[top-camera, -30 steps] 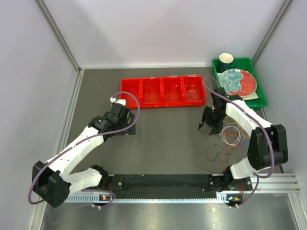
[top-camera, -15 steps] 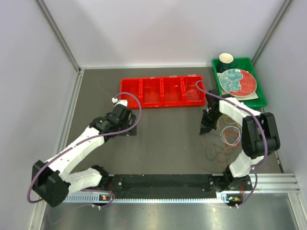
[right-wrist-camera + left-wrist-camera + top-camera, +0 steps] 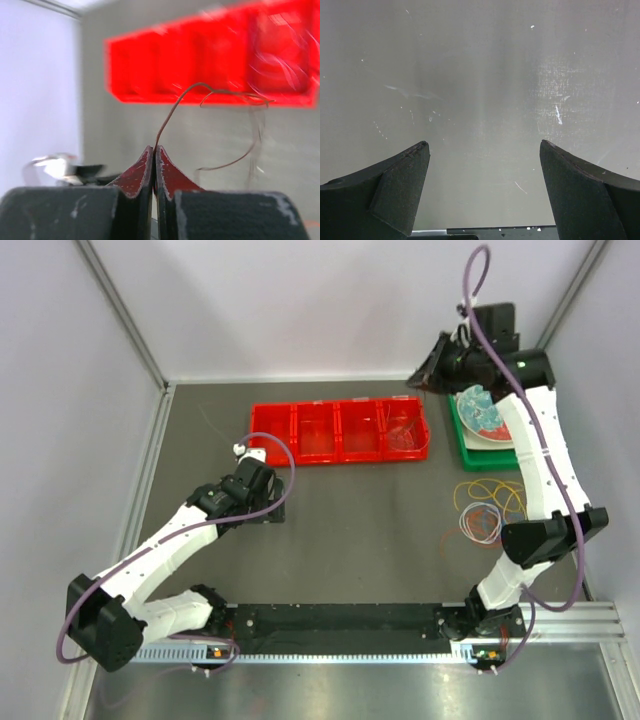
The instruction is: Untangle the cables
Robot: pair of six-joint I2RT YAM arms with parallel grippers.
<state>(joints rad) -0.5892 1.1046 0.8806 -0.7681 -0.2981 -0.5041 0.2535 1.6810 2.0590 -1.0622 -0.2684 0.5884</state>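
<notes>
Care in the set-down matters most here: the right gripper [image 3: 154, 162], high above the far right of the table [image 3: 350, 535], has its fingers pressed together on one dark wire [image 3: 172, 107], whose free loop dangles in front of the red bin [image 3: 150, 65]. My judgement is that it should carry the strand over one compartment, lower until the loop rests inside, and only then let go. The other cables [image 3: 484, 512] lie heaped on the table beside the right arm. The left gripper [image 3: 483, 145] hovers spread and empty.

right gripper [image 3: 154, 151] pinched tight on a thin dark cable [image 3: 171, 114]. The cable rises from the tips and arcs right. Blurred red tray [image 3: 145, 67] sits behind it.
</notes>
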